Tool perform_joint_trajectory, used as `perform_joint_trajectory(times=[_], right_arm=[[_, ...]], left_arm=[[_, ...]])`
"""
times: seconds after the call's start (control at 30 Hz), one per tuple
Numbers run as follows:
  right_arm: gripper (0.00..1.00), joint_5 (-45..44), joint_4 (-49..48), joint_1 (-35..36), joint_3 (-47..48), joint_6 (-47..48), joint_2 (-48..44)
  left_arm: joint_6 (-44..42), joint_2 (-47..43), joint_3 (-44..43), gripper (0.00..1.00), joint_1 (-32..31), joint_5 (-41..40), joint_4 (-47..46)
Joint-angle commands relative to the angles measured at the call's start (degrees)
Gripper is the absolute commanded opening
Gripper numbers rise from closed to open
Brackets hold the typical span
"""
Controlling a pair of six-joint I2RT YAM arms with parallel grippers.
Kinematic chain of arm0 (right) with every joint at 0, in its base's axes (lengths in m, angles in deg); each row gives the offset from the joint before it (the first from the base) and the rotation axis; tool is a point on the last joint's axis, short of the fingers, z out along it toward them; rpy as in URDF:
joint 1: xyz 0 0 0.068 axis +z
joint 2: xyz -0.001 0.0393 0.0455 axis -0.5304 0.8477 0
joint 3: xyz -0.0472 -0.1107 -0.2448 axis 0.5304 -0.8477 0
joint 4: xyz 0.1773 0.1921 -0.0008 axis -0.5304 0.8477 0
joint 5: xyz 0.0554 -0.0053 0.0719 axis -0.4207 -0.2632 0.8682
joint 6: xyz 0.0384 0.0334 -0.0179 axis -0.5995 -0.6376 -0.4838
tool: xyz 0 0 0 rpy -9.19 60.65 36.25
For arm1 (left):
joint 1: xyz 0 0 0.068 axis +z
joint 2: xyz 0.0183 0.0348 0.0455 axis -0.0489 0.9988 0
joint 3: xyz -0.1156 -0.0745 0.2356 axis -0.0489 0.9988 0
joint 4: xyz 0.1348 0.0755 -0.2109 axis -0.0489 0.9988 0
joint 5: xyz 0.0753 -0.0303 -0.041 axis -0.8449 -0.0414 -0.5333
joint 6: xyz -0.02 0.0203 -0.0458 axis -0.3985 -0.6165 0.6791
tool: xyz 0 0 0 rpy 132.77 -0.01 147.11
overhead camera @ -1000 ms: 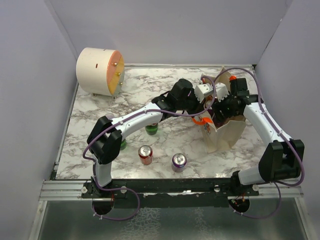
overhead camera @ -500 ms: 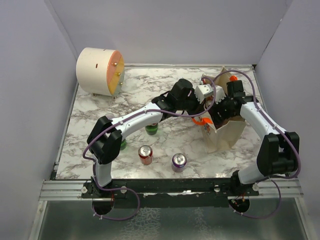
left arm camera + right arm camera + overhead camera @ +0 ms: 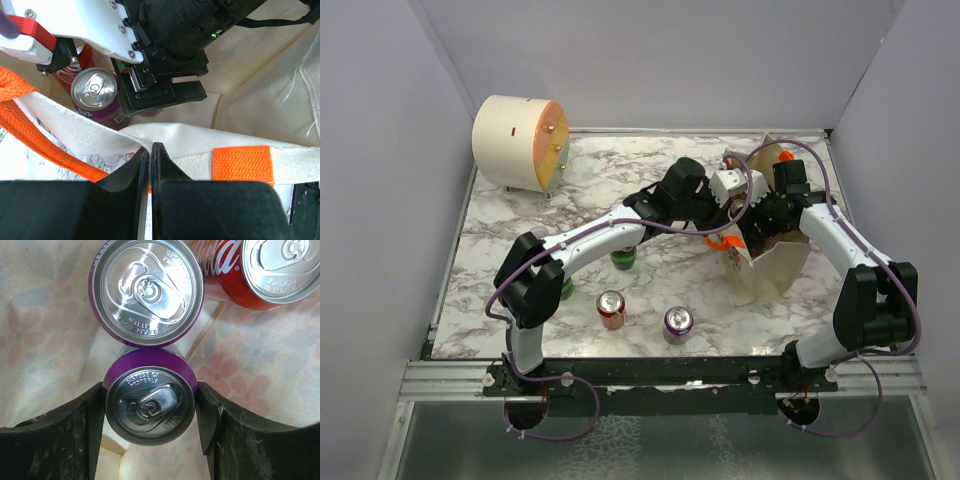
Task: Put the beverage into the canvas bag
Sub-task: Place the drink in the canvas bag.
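The beige canvas bag stands open at the right of the table, with its orange handle hanging outside. My left gripper is shut on the bag's rim and holds the mouth open. Inside the bag, my right gripper is shut on the beverage, a purple can, with a finger pressed against each side. On the bag's floor stand another purple can and a red can. From above, the right gripper is reaching down into the bag.
Out on the marble table are a copper-red can, a purple can and two green cans partly under the left arm. A cream drum lies at the back left. Grey walls close in the sides.
The right arm has shifted slightly left and further into the bag. The left arm and its hold on the rim are unchanged.
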Motion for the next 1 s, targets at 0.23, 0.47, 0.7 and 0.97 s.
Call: perform_joint_trajectory(times=[0.23, 0.47, 0.7, 0.97], right_arm=[[0.24, -2.53, -2.30, -0.77, -1.61, 5.61, -0.56], [0.37, -3.30, -1.85, -0.86, -1.28, 5.98, -0.86], [0.47, -2.93, -2.20, -0.86, -0.61, 5.57, -0.58], [0.50, -2.29, -1.36, -0.86, -0.64, 5.68, -1.80]], left_arm=[[-1.56, -0.28, -0.38, 0.05, -0.46, 3.69, -1.06], [-1.61, -0.08, -0.83, 0.05, -0.46, 3.92, -0.95], [-2.00, -0.38, -0.92, 0.05, -0.47, 3.68, -0.52], [-1.99, -0.29, -1.08, 0.05, -0.45, 3.62, -0.72]])
